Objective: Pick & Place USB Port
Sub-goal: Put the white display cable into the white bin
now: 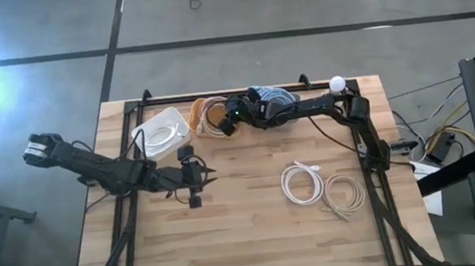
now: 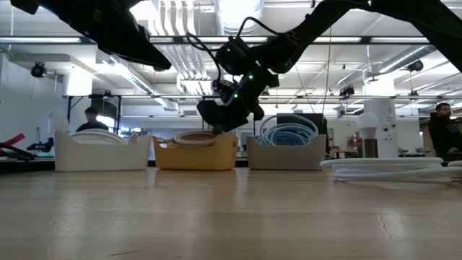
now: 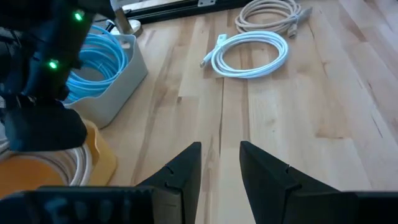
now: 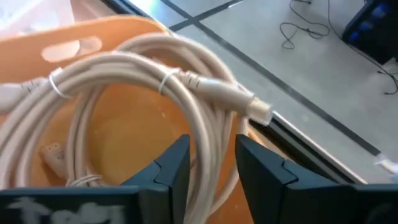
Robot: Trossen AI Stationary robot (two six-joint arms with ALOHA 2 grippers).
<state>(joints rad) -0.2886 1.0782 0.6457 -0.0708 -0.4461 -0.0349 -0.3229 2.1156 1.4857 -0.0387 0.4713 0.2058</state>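
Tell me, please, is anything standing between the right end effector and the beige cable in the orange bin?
Nothing visible does. The right end effector hangs directly over the beige cable, which lies coiled in the orange bin, with its fingers apart.

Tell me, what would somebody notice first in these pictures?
Probably the right claw, lit with green lights, hanging over the orange bin at the table's far edge, where a coiled beige cable lies. Next, the white cable and another beige coil lying loose on the wood nearer the right side.
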